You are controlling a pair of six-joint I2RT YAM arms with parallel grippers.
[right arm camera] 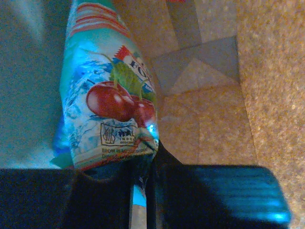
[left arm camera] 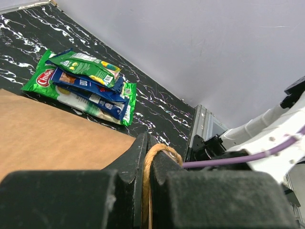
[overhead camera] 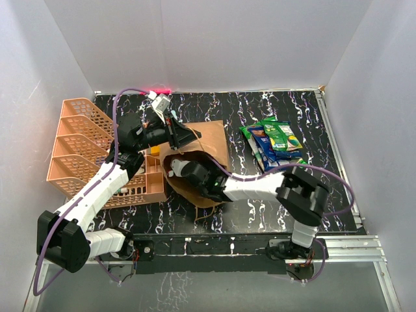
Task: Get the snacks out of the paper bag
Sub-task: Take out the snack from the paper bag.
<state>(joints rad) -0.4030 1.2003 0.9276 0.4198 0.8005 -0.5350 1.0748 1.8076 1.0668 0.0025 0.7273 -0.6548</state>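
Clamped with the right tool (right arm camera: 143,168) on the near end of a cherry-printed snack packet (right arm camera: 109,102), deep inside the paper bag (overhead camera: 211,140). Lies lengthwise straight ahead of that tool, so probably calls for a pull back out through the mouth. Pinched shut with the left tool (left arm camera: 148,160) on the bag's handle (left arm camera: 164,151). Other snacks (overhead camera: 276,143) stacked on the worktop (overhead camera: 214,110), right of the bag.

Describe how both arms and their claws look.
Both arms have white links and chunky black joints: the left arm, the right arm. A purple cable loops along each. The left claw and right claw are blocky and black.
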